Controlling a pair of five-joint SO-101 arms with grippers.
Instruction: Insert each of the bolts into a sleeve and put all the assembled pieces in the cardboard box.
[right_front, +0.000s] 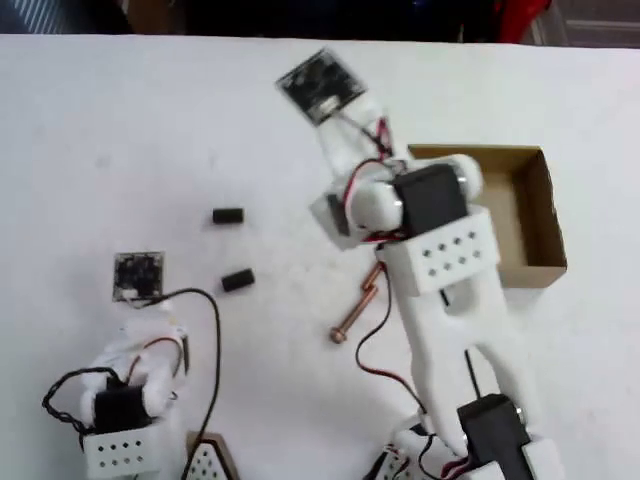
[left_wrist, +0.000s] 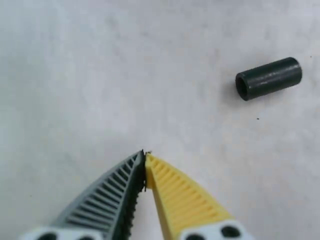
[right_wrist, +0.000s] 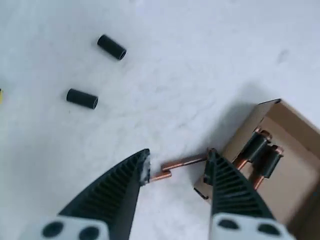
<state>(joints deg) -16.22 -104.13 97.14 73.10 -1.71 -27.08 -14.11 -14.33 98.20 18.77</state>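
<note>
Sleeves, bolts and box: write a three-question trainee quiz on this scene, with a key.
1. How many loose sleeves lie on the table?
2. True or false: the left gripper is open.
3. What does the cardboard box hold? A) nothing B) two assembled pieces C) one loose sleeve
Key: 1. two; 2. false, it is shut; 3. B.

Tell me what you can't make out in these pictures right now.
High view: the right arm covers part of the cardboard box, hiding what lies there, and the upper end of the bolt.
Right wrist view: the picture edge cuts the box off beyond two assembled pieces; one bolt or two between the jaws is unclear.
</note>
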